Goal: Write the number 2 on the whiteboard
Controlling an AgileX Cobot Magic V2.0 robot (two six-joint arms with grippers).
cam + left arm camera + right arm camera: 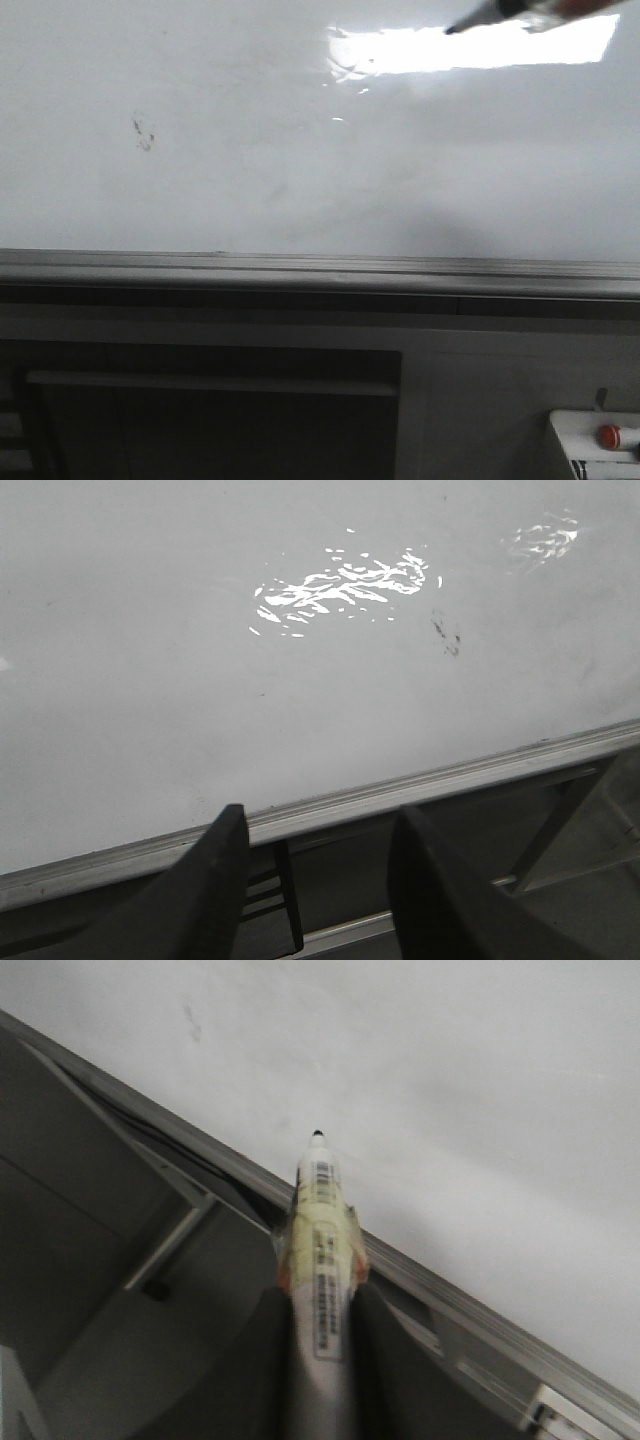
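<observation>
The whiteboard (pixel 250 150) fills the front view, glossy white with a grey metal edge rail (pixel 320 268). No digit 2 shows on it. A small dark speckled smudge (pixel 143 132) sits at its left; it also shows in the left wrist view (pixel 447 635). My right gripper (pixel 318 1305) is shut on a marker (pixel 320 1250) with a black tip (pixel 317 1134). In the front view only the marker (pixel 490 12) enters at the top right, its tip over the glare, apart from the board as far as I can tell. My left gripper (pixel 318 825) is open and empty near the rail.
A bright rectangular glare (pixel 470 45) lies on the board's upper right. Below the rail is a dark frame with a crossbar (pixel 210 383). A white holder (pixel 600 445) with a red-capped marker (pixel 610 436) stands at the bottom right.
</observation>
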